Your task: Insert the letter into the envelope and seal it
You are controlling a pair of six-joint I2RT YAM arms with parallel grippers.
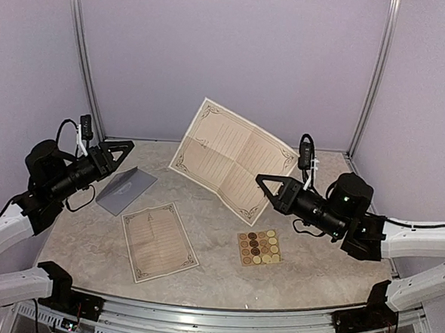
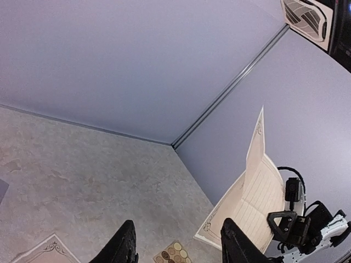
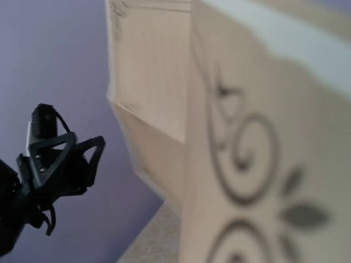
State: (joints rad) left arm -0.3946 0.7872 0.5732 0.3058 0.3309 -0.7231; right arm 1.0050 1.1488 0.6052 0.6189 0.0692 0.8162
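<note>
Above the table (image 1: 314,281), right end effector (image 1: 259,181) clamped on upheld letter (image 1: 227,155), left end effector (image 1: 127,145) parted, near envelope (image 1: 126,189).

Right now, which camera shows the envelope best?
Top external: the whole envelope lies flat, unobstructed. Left wrist catches at most a grey sliver at its edge; right wrist shows none.
</note>
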